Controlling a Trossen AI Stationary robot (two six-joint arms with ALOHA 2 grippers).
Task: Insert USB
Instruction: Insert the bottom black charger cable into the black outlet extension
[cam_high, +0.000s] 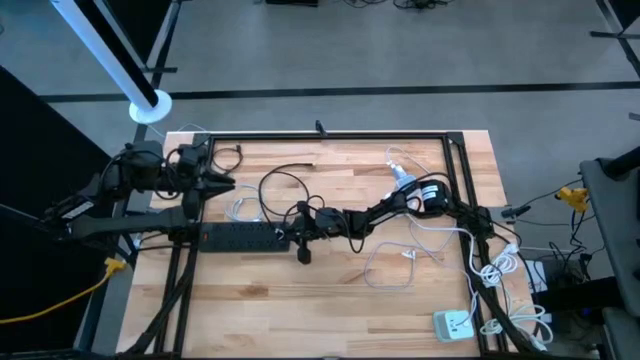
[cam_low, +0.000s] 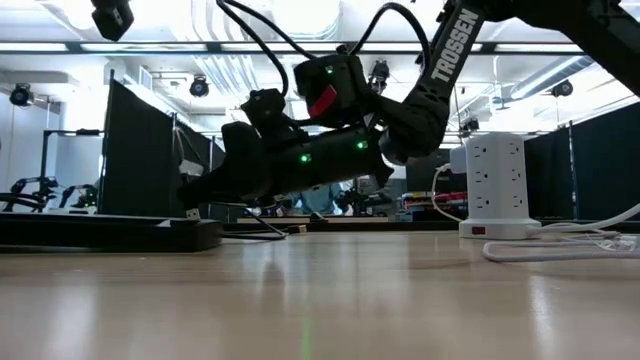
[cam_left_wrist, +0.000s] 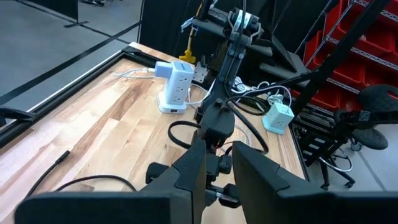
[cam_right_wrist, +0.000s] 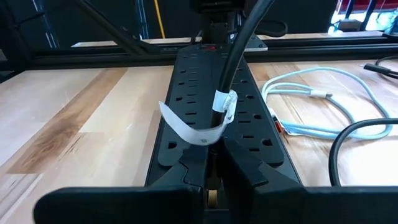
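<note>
The wooden table (cam_high: 330, 290) is edged by a black frame (cam_high: 330, 134). The broad bare stretch of planks lies toward six o'clock in the overhead view; the half toward twelve is crossed by cords.

The right gripper (cam_high: 297, 232) reaches to the table's centre, low over the black power strip (cam_high: 240, 236), which lies at about nine o'clock from the middle. In the right wrist view its fingers (cam_right_wrist: 245, 168) are clenched on a black cable (cam_right_wrist: 233, 59) that runs lengthwise over the strip and carries a white tag (cam_right_wrist: 196, 127). A small pale tip shows between the fingers; whether that is the USB plug cannot be told. From table height, a small plug end (cam_low: 192, 212) hangs just above the strip, apart from it or touching, unclear.

The left gripper (cam_high: 222, 183) waits at ten o'clock near the table's edge, its fingers (cam_left_wrist: 261, 180) spread apart with nothing between them.

A white tower power strip (cam_high: 403, 176) stands at about one o'clock. A white cube socket (cam_high: 453, 324) sits at five o'clock by the table's edge. White cables (cam_high: 400, 255) loop between them, and a pale cable (cam_right_wrist: 323, 93) lies beside the black strip.

The strip's far end is in view in front of the left arm.
</note>
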